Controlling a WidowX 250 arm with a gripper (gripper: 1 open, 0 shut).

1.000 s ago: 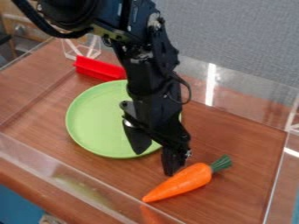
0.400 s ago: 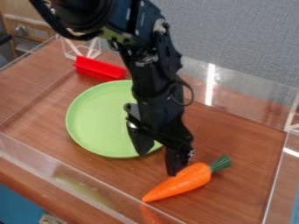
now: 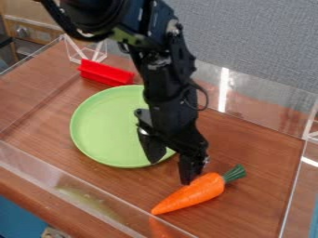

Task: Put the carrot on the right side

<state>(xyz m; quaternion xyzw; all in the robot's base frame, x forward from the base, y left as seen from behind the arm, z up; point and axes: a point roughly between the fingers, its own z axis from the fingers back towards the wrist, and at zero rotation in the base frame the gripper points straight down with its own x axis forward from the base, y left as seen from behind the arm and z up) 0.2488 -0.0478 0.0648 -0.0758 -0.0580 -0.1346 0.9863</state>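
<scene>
Small orange tapered toy carrot [image 3: 191, 192] with dark green stem lies free on the brown wooden bench [image 3: 261, 139], near its front right.
Just behind it, the black claw [image 3: 173, 158] hangs wide and empty over the round green plate's [image 3: 99, 125] edge. Placement is still to be done; grasping the carrot likely comes next. A red rectangular block [image 3: 106, 72] sits farthest back.

one carrot [image 3: 192, 192], one green plate [image 3: 99, 125], one red block [image 3: 104, 72]
</scene>
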